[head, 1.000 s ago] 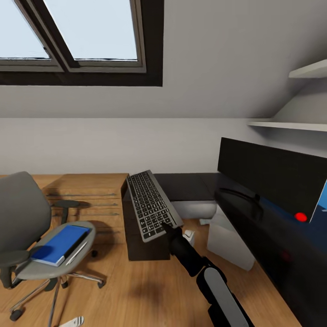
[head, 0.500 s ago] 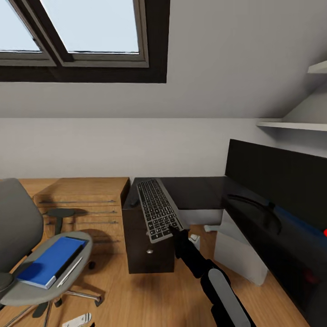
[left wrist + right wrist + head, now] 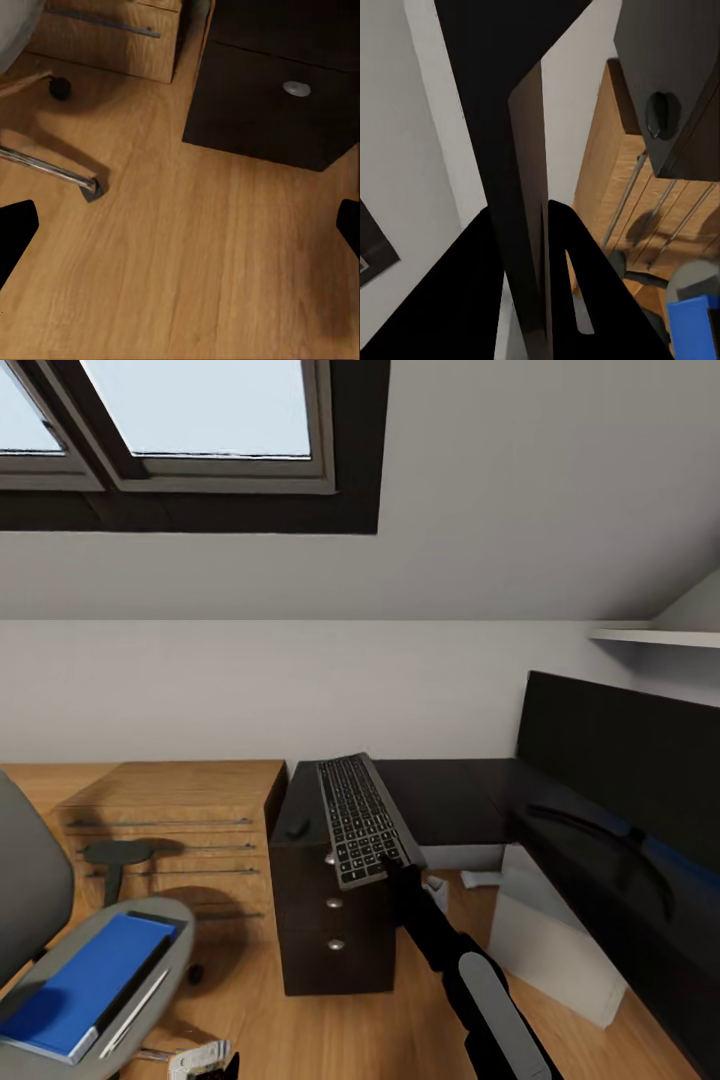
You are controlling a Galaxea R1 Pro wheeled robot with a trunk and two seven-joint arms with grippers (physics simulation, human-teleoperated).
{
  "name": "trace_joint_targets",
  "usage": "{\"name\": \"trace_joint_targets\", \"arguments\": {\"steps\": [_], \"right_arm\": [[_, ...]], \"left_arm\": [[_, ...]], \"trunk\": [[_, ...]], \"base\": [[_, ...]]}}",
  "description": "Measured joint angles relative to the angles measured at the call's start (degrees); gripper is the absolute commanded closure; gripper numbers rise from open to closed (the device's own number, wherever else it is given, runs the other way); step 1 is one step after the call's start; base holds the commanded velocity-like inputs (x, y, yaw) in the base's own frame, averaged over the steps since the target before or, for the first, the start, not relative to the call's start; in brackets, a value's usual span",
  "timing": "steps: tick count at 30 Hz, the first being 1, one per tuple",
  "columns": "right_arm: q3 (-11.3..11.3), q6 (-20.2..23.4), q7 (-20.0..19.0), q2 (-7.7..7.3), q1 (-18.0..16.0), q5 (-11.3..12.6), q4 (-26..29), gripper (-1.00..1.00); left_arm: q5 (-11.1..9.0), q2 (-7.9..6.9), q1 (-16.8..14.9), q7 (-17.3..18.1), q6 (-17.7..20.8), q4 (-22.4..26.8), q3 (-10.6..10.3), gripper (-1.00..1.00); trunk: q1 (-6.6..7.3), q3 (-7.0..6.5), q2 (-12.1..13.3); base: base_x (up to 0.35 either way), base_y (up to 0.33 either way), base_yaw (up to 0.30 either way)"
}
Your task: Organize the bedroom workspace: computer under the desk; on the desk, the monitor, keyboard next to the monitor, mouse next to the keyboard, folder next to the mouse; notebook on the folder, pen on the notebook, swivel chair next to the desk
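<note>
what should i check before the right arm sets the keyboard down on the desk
1. Grip: right gripper clamps the keyboard at its near edge: ok.
2. Keyboard over the desk: it hangs above the drawer end, tilted: ok.
3. Next to the monitor: still well off to one side: not ok.
4. Mouse lies on the desktop close beside the keyboard; whether it clears the landing spot: cannot tell.
5. Left gripper is open above bare floor, away from the desk: ok.
</note>
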State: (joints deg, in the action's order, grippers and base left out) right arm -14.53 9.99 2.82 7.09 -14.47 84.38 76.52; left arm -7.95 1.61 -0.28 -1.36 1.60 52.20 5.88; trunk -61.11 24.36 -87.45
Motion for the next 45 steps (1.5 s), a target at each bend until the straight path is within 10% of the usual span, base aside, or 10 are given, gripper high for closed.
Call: {"name": "trace_joint_targets", "arguments": {"steps": [9,22,33,45], "right_arm": [[-0.22,-4.81,0.15,0.08,0.00,0.32,-1.63,1.00],[-0.18,-4.82,0.26,0.20,0.00,0.75,-3.93,1.00],[-0.08,-5.08,0.22,0.19,0.00,7.12,-5.30,1.00],[0.02,-9.04,0.33,0.20,0.00,7.53,-5.80,1.00]], "left_arm": [[-0.11,0.11,6.10,0.23,0.44,15.10,-0.47,-1.00],[-0.29,0.13,8.82,0.32,0.46,16.55,-4.15,-1.00],[-0.47,-0.02,9.20,0.24,1.21,16.80,-4.16,-1.00],[-8.28,-0.22,9.22,0.10,1.45,18.75,-3.90,-1.00]], "trunk": [[0.00,0.02,-0.01],[0.00,0.02,0.00],[-0.03,0.02,0.00],[-0.25,0.19,-0.39]], "base": [[0.329,0.094,0.000],[0.329,0.092,0.000],[0.128,0.013,0.000],[0.001,0.000,0.000]]}}
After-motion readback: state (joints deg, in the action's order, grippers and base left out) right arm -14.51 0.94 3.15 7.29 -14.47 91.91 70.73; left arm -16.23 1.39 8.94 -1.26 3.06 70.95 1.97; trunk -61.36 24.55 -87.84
